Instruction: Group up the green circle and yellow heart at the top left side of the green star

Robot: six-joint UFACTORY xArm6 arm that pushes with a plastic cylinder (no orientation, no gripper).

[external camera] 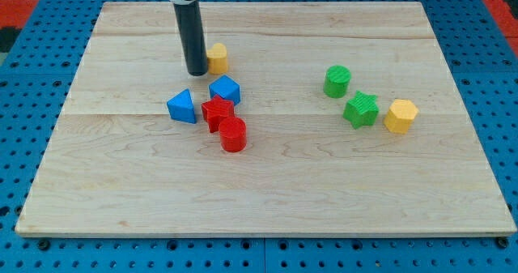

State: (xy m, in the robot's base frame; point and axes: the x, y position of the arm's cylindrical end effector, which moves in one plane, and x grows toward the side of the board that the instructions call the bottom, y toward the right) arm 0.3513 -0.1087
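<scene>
The yellow heart (217,57) lies left of the board's middle, near the view's top. My tip (197,72) stands just left of it, touching or nearly touching its left side. The green circle (337,81) sits at the right, just up and left of the green star (361,109), close to it.
A yellow hexagon-like block (400,115) sits right of the green star. A cluster lies below my tip: a blue triangle (182,106), a blue block (224,89), a red star (217,111) and a red cylinder (233,134). The wooden board (267,200) rests on a blue pegboard.
</scene>
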